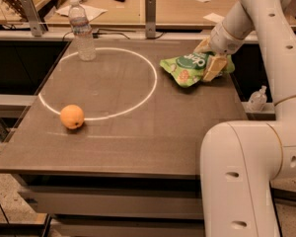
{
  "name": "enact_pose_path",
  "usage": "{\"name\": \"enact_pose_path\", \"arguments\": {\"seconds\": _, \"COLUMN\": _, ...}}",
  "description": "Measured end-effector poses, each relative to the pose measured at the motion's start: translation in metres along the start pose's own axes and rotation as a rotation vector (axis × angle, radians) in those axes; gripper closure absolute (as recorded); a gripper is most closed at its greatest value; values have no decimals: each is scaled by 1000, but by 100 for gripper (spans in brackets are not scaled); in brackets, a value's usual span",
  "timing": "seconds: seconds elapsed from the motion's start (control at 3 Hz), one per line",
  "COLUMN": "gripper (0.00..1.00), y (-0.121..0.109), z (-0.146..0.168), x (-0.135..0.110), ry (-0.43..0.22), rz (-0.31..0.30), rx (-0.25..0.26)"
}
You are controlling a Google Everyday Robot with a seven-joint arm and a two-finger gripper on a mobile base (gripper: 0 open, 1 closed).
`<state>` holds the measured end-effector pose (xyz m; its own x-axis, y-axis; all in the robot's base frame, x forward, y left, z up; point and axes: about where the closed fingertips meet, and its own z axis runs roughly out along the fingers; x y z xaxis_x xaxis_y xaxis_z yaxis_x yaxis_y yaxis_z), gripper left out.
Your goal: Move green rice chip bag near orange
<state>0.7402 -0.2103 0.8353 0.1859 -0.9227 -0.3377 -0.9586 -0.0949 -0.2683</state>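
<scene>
The green rice chip bag [186, 69] lies on the dark table's [138, 132] far right part, just outside the white circle. My gripper [209, 58] reaches down from the right onto the bag's right end. One tan finger [213, 68] shows in front of the bag and the other sits behind it, so the jaws are closing on the bag's edge. The orange [72, 116] rests at the table's front left, on the white circle line, far from the bag.
A clear water bottle [82, 31] stands at the back left of the table. A white circle [150, 78] is marked on the tabletop. My arm's large white body [246, 177] fills the front right. A small bottle [257, 99] sits off the table's right edge.
</scene>
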Motion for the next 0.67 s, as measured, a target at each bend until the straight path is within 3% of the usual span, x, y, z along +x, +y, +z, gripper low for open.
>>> {"name": "enact_pose_path", "arguments": {"seconds": 0.67, "gripper": 69, "y": 0, "z": -3, "x": -1, "ry": 0, "rz": 0, "rx": 0}}
